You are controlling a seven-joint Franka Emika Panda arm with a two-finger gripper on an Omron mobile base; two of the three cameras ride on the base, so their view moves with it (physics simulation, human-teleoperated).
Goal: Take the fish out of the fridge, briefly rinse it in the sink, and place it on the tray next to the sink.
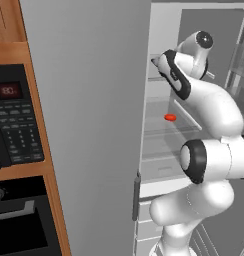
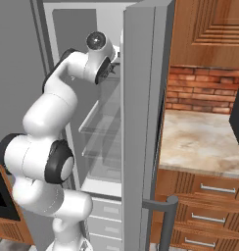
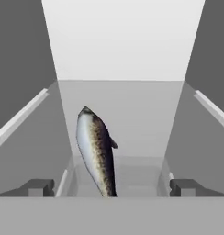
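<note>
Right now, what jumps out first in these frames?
The white arm reaching through the fridge's open door to an upper shelf. In the hand view, a speckled silvery fish lies on that shelf, between the wide-open fingertips of the gripper. Lower down, a small red item sits on a glass shelf.

- The fish [image 3: 96,153] in the hand view is cut off at its lower end, so its tail cannot be seen; whether it touches the shelf beneath is unclear.
- In the left base view, the arm [image 1: 209,150] covers much of the fridge [image 1: 89,115] interior, and the small red object [image 1: 170,117] on a shelf is too small to identify.
- In the right base view, the open fridge door [image 2: 141,122] hides the right part of the interior, and the hand is hidden behind it.
- The microwave [image 1: 14,120] is cut off by the left edge.
</note>
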